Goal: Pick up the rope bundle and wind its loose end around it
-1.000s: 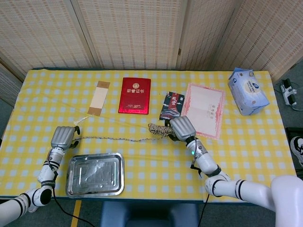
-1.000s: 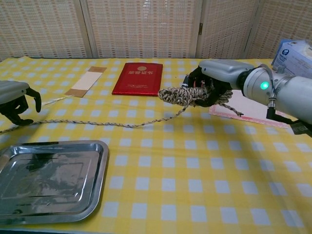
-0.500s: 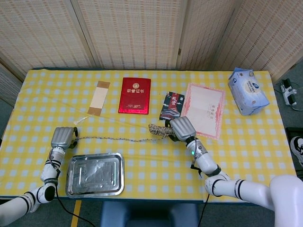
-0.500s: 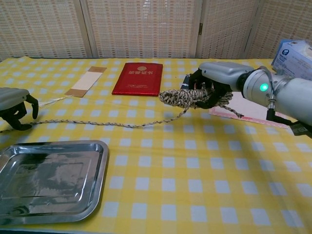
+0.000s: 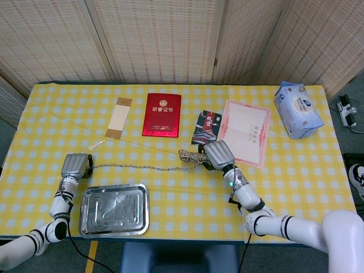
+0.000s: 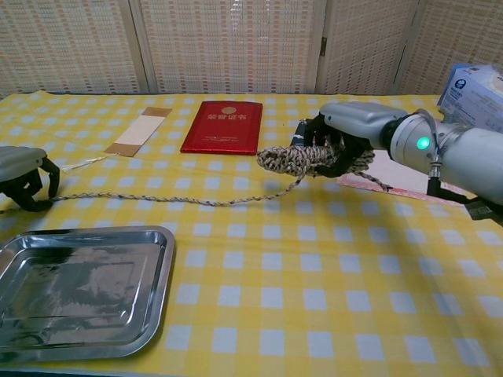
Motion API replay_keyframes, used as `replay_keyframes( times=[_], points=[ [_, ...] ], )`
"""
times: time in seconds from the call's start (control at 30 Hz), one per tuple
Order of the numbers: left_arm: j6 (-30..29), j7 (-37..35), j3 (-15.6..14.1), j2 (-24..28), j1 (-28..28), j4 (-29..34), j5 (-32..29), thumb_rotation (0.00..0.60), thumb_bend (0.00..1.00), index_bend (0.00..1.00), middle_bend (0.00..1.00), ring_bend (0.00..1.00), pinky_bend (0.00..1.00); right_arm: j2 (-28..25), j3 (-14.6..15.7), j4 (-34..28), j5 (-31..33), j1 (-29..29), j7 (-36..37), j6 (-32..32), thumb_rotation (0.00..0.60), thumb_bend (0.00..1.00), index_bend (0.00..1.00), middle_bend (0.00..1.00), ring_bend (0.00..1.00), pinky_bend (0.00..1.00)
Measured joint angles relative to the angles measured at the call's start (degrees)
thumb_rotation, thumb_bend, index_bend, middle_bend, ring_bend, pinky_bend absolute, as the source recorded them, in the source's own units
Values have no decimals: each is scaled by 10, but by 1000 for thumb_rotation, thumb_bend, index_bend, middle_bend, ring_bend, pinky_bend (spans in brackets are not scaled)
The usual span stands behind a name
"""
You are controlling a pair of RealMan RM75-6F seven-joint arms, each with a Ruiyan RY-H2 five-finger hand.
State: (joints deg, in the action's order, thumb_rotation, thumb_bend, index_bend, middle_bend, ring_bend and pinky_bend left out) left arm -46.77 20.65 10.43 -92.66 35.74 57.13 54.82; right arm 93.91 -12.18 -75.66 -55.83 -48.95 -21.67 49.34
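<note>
The rope bundle (image 5: 191,156) (image 6: 295,159) is a speckled coil held just above the yellow checked cloth near the table's middle. My right hand (image 5: 218,154) (image 6: 352,132) grips its right end, fingers wrapped around the coil. The loose end (image 5: 136,167) (image 6: 173,199) runs left from the bundle across the cloth to my left hand (image 5: 75,165) (image 6: 23,177). That hand sits low at the left edge, above the tray's corner, with its fingers curled down over the tip of the strand.
A shiny metal tray (image 5: 114,209) (image 6: 78,287) lies at the near left. Behind the rope lie a red booklet (image 5: 162,114), a tan strip (image 5: 119,118), a dark card (image 5: 206,126) and a pink certificate (image 5: 244,132). A tissue pack (image 5: 297,109) sits far right.
My left hand has drifted back toward the near-left edge and its fingers have curled in over the strand's tip. The right hand and bundle have barely moved.
</note>
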Motion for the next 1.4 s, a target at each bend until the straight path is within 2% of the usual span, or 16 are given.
replay_keyframes(
  times=[0.5, 0.77, 1.0, 1.17, 1.3, 1.4],
  points=[
    [9, 1, -5, -1, 4, -3, -7, 600, 475, 620, 933, 878, 815, 2, 2, 4, 0, 0, 8, -2, 600, 611, 705, 549, 643, 526],
    [-23, -25, -3, 18, -2, 28, 27, 600, 478, 641, 937, 879, 819, -11, -9, -19, -25, 13, 68, 10, 600, 611, 706, 555, 645, 525],
    [-52, -79, 14, 86, -6, 127, 66, 600, 482, 641, 937, 879, 819, -30, -18, -54, -85, 25, 173, 12, 600, 611, 713, 558, 647, 525],
    [-63, -108, 35, 153, -2, 212, 91, 600, 483, 640, 937, 879, 819, -38, -20, -81, -163, 29, 258, 24, 600, 611, 729, 569, 656, 567],
    [-68, -118, 55, 199, 7, 273, 99, 600, 483, 640, 937, 879, 819, -33, -19, -99, -201, 26, 289, 33, 600, 611, 735, 571, 656, 576],
    [-68, -119, 71, 231, 17, 321, 100, 600, 483, 640, 937, 879, 819, -21, -20, -109, -207, 19, 292, 35, 600, 611, 737, 574, 659, 577]
  ],
)
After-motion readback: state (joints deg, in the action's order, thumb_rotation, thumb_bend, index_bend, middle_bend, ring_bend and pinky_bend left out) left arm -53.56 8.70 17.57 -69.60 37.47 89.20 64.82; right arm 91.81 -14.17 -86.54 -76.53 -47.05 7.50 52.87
